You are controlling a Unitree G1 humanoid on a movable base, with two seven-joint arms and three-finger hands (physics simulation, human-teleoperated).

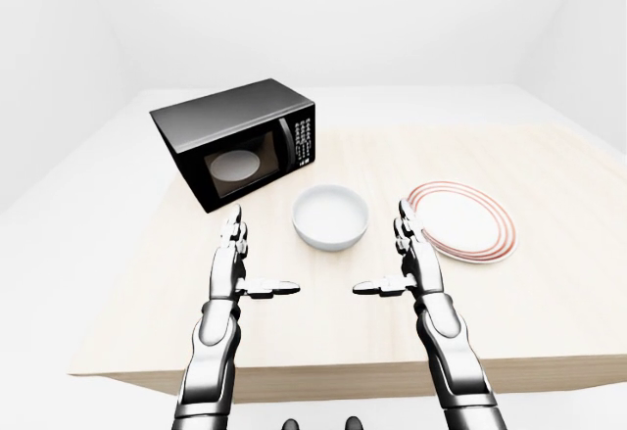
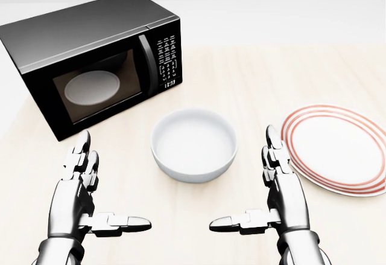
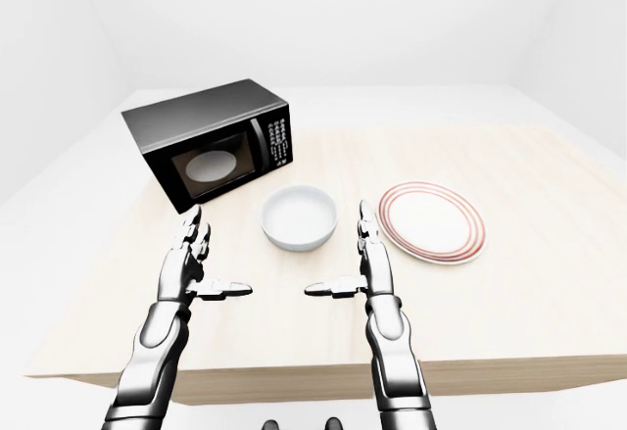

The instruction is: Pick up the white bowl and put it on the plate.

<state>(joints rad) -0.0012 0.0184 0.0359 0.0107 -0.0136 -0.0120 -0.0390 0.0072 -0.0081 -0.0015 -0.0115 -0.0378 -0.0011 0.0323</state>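
One white bowl [image 2: 193, 145] — one plate [image 2: 335, 148].

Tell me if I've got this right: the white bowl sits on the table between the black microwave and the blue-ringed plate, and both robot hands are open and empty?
Nearly. The plate has red rings, not blue, as the head view shows. The rest holds: the white bowl sits on the table between it and the black microwave, and the left hand and right hand are open and empty.
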